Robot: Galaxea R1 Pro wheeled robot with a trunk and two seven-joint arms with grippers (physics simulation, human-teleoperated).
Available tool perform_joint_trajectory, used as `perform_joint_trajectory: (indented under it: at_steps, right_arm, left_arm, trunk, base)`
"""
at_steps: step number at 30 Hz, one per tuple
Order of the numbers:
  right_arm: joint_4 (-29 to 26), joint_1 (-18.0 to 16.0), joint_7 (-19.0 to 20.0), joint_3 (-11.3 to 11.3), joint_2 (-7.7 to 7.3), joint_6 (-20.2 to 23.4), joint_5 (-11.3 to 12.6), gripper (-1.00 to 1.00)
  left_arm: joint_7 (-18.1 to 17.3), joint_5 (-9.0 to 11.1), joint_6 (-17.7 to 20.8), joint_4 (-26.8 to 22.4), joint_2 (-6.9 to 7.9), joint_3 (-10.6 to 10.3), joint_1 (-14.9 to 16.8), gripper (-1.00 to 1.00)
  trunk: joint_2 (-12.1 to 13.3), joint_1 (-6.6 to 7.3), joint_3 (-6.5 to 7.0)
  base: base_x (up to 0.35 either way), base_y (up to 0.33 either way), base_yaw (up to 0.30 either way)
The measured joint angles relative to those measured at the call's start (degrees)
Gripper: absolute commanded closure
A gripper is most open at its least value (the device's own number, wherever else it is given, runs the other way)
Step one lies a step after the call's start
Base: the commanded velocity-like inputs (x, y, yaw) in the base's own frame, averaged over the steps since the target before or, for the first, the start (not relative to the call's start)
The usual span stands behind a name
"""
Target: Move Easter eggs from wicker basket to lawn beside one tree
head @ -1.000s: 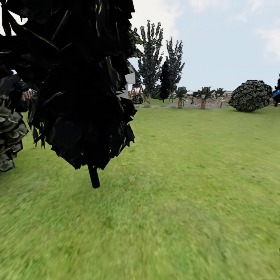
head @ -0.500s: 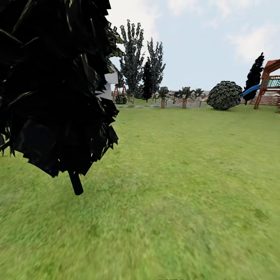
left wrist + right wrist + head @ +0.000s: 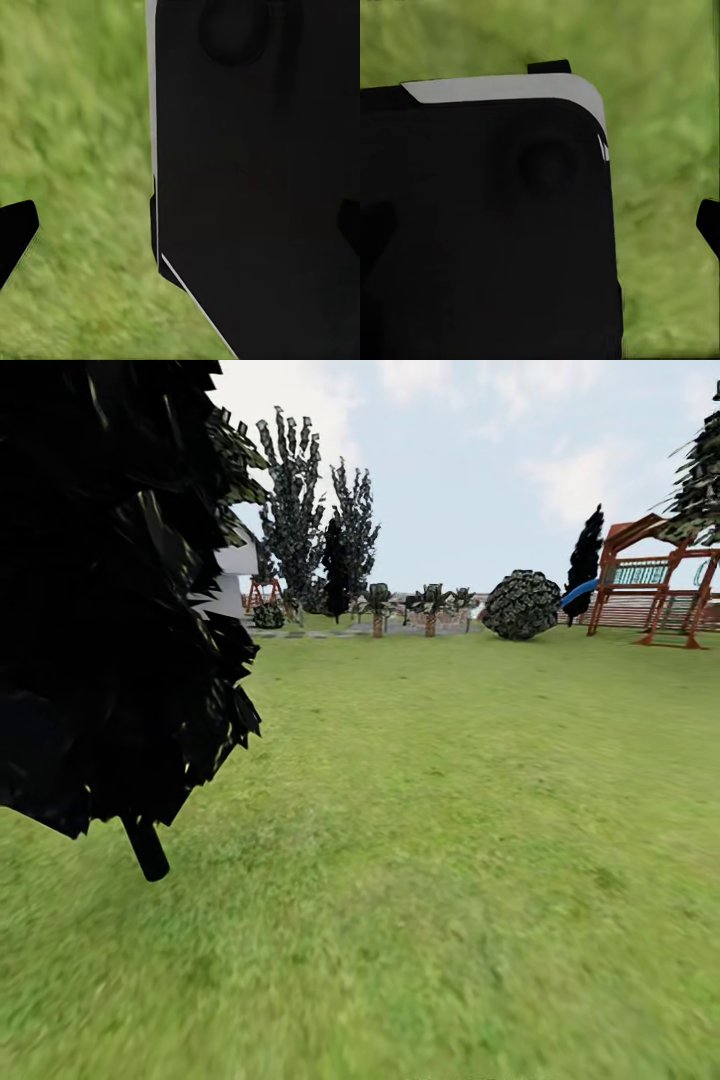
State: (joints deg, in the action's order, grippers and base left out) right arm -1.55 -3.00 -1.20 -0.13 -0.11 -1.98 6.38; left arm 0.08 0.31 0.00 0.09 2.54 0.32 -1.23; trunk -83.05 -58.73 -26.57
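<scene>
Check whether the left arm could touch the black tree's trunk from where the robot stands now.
Probably not. In the head view the trunk stands out on the lawn, close ahead on the left, with no arm near it; the left wrist view faces grass beside the robot's dark body.

Open mottled green lawn (image 3: 450,840) stretches flat across the garden. Far back, two tall trees (image 3: 292,500) with angular dark, pale-flecked leaf clumps stand upright at the grass's far edge.

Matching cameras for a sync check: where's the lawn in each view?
Head view: lawn covers the lower half, running back to the play tower.
Left wrist view: lawn beside a black robot panel.
Right wrist view: lawn around a similar black panel.
Shared landmark: the mottled green grass itself.
</scene>
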Motion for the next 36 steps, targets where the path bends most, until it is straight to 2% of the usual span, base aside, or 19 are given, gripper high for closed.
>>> perform_joint_trajectory:
  at_steps: [2, 4, 5, 8, 17, 36]
  right_arm:
    - [0.1, 0.0, -0.1, 0.0, -0.66, 0.0, -0.1, -1.0]
    - [0.3, 0.0, -0.1, 0.0, -2.91, 0.1, 0.0, -1.0]
    - [0.7, 0.0, -0.1, -0.1, -3.46, 0.1, 0.1, -1.0]
    - [2.4, 0.0, -0.1, -0.1, -4.1, -0.1, 0.3, -1.0]
    - [2.9, 0.0, 0.0, -0.1, -3.84, -0.2, 0.4, -1.0]
    - [3.1, 0.1, 0.0, -0.2, -3.94, -0.2, 0.8, -1.0]
  left_arm:
    - [0.0, 0.0, 0.0, 0.0, 0.0, 0.0, 0.0, -1.0]
    - [0.0, 0.0, 0.0, 0.0, 0.0, 0.0, 0.0, -1.0]
    - [0.0, 0.0, 0.0, 0.0, 0.0, 0.0, 0.0, -1.0]
    - [0.0, 0.0, 0.0, 0.0, -0.01, -0.1, 0.0, -1.0]
    - [0.0, 0.0, 0.0, -0.1, 0.0, 0.1, 0.0, -1.0]
    - [-0.1, -0.1, 0.1, -0.1, 0.0, 0.0, 0.0, -1.0]
  trunk:
    - [0.0, 0.0, 0.0]
    - [0.0, 0.0, 0.0]
    - [0.0, 0.0, 0.0]
    - [0.0, 0.0, 0.0]
    - [0.0, 0.01, 0.0]
    - [0.0, 0.03, 0.0]
  base:
    - [0.0, 0.0, -0.277]
    - [0.0, 0.0, -0.28]
    - [0.0, 0.0, -0.281]
    - [0.0, 0.0, -0.282]
    - [0.034, 0.0, -0.282]
    - [0.309, 0.0, -0.284]
